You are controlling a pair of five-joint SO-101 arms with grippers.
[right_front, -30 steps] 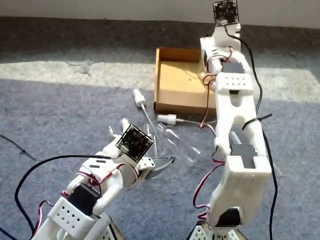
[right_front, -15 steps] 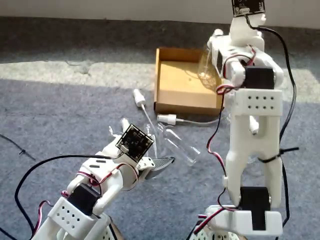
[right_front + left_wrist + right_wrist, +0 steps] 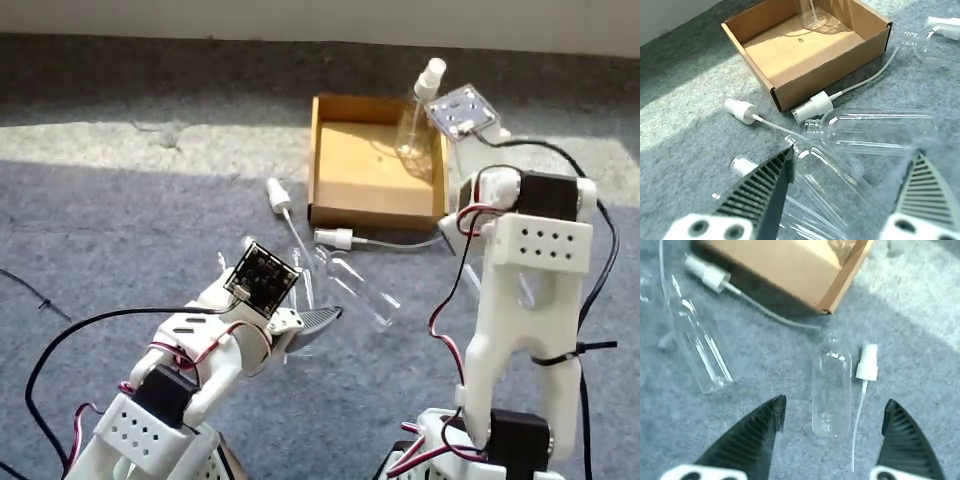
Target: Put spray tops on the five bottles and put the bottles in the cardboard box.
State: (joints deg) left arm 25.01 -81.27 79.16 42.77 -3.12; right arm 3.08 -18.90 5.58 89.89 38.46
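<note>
- The left end effector [image 3: 852,152] gapes wide and empty over a clear, capless plastic bottle [image 3: 835,180] lying on the grey felt worktop [image 3: 685,125]. An off-centre squeeze could shoot the smooth round body sideways.
- The right end effector [image 3: 835,401], less wide and empty, hangs above a second clear bottle [image 3: 831,387] beside a white long-tubed spray top [image 3: 866,369]. The tube could snag.
- A capped bottle [image 3: 413,120] stands in the shallow brown cardboard box [image 3: 375,214]. Later drops might topple it.
</note>
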